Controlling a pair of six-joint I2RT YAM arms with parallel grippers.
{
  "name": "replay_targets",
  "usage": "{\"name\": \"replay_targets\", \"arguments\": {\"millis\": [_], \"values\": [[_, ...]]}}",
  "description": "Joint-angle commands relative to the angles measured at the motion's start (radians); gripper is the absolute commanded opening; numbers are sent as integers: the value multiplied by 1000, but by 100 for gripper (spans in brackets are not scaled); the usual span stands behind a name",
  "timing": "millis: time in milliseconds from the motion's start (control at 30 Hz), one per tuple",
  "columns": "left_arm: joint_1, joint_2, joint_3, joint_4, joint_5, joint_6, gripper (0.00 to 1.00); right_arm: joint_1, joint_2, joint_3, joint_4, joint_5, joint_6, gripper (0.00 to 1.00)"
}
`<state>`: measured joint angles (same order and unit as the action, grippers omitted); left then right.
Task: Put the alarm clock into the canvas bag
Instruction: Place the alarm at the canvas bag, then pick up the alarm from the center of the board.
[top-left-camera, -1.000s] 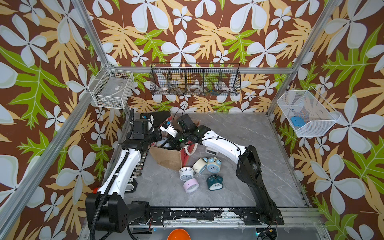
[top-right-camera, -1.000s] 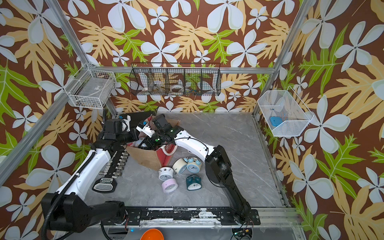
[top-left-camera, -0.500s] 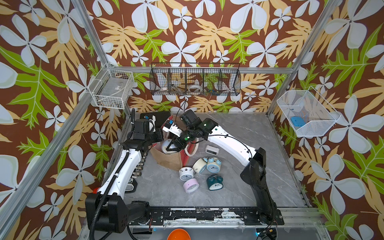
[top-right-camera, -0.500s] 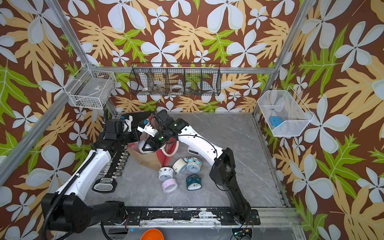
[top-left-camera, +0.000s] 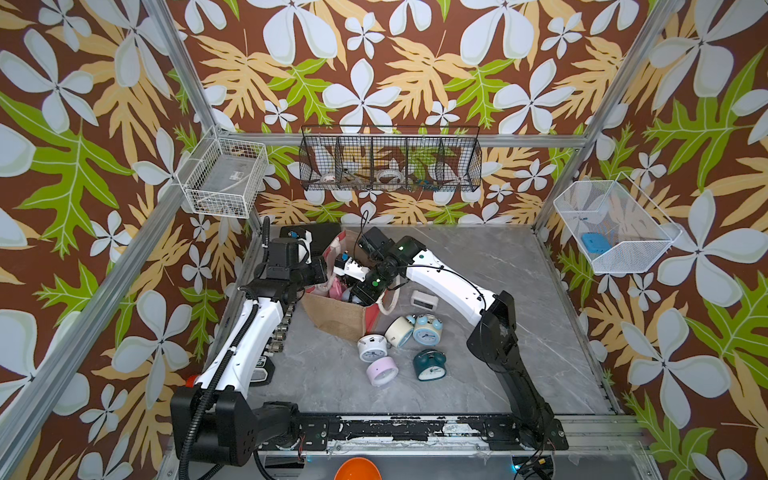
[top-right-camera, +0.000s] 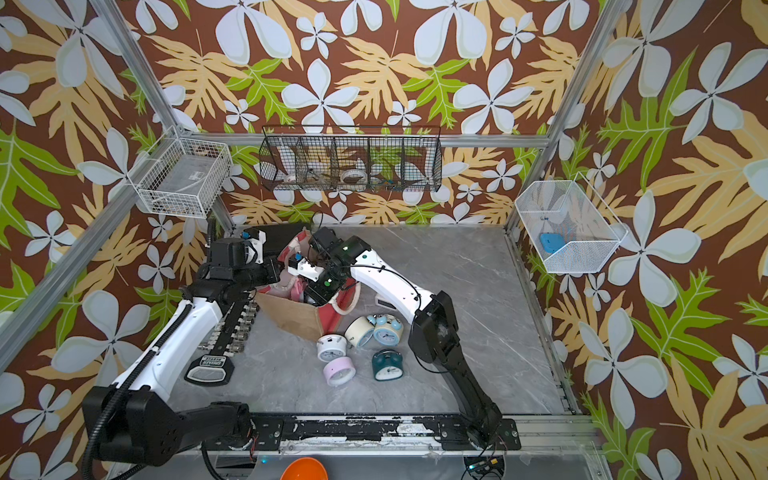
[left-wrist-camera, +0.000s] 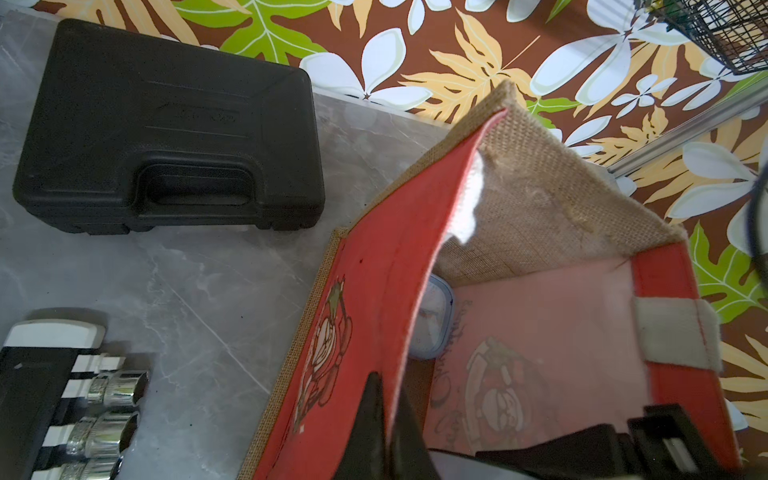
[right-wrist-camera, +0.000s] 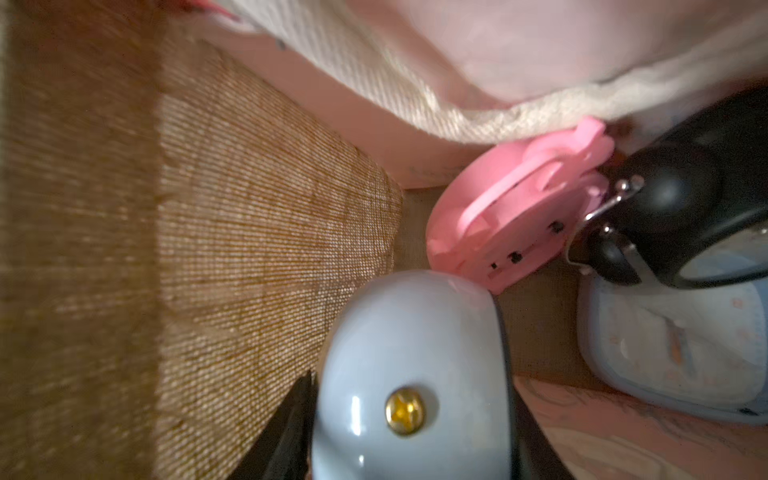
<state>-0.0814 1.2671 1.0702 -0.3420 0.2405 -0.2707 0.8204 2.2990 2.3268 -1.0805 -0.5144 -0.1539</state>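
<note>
The alarm clock (right-wrist-camera: 399, 324), round and pale blue-grey, is found inside the canvas bag (top-left-camera: 336, 320) at the far left of the table (top-left-camera: 519, 257), its brass-screwed side turned toward the wrist camera. It is clamped between the half-spread fingers of the right gripper (right-wrist-camera: 409, 399). The bag's floor lies just beyond it, where a pink clock (right-wrist-camera: 511, 216) and a black clock (right-wrist-camera: 685, 216) are crowded. The bag's red panel rim is pinched by the left gripper (left-wrist-camera: 388, 424), fingers together, so the mouth is held open. Only a release is judged to be needed.

Both top views look steeply down on the bag (top-left-camera: 338, 318) from afar; the left wrist camera hovers close at its rim, the right inside it
</note>
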Motion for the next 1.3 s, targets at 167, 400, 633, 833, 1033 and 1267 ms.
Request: {"name": "replay_targets", "arguments": {"millis": [167, 400, 633, 833, 1033, 1267], "values": [[0, 0, -1, 49, 10, 2, 0, 2, 70, 24, -40, 65, -26, 46], [0, 2, -1, 48, 12, 1, 0, 12, 144, 29, -30, 50, -38, 49], [0, 4, -1, 49, 11, 1, 0, 19, 198, 31, -20, 19, -56, 56], [-1, 6, -1, 48, 7, 1, 0, 19, 218, 37, -9, -12, -61, 71], [0, 15, 3, 42, -4, 1, 0, 19, 155, 25, 27, -38, -56, 87], [0, 15, 3, 39, -11, 3, 0, 8, 46, 21, 86, -16, -12, 89]]}}
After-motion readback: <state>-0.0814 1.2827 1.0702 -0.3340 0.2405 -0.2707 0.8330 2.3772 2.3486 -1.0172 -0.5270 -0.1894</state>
